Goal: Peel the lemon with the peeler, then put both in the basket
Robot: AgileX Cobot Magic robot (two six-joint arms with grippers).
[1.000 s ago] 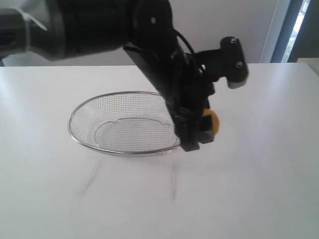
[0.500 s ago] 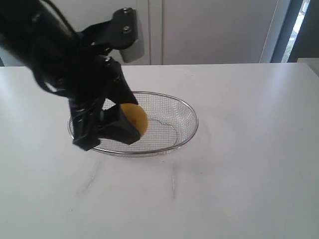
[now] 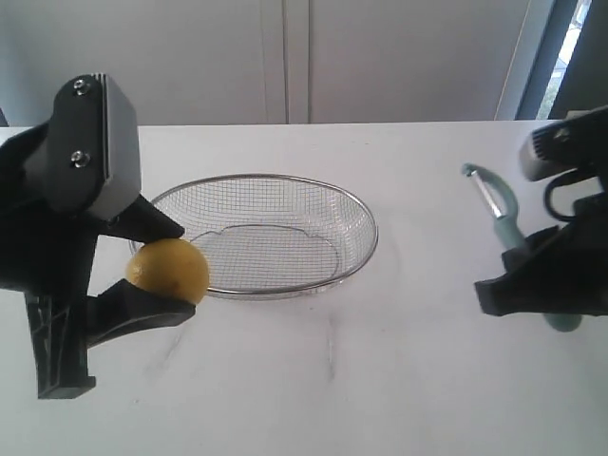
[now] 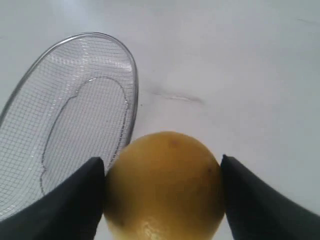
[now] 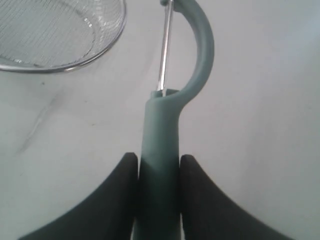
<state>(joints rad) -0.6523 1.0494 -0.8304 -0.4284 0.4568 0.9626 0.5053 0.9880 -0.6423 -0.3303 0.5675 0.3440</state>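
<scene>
My left gripper (image 3: 157,271) is shut on the yellow lemon (image 3: 168,271), holding it above the table just off the wire basket's (image 3: 366,233) left end. The left wrist view shows the lemon (image 4: 162,187) squeezed between both black fingers (image 4: 75,200), with the basket (image 4: 131,75) beside it. Over at the right, my right gripper (image 3: 541,285) is shut on the teal handle of the peeler (image 3: 508,218), whose blade end points up and away. In the right wrist view the peeler (image 5: 162,130) runs out from between the fingers (image 5: 117,200). Nothing lies in the basket.
The white table (image 3: 332,380) carries faint dark scuff marks in front of the basket. A pale wall and a window frame (image 3: 541,57) stand behind the table's far edge.
My left arm carried the lemon from the basket's right end across it to its left end. The right gripper with the peeler has come into view at the right.
</scene>
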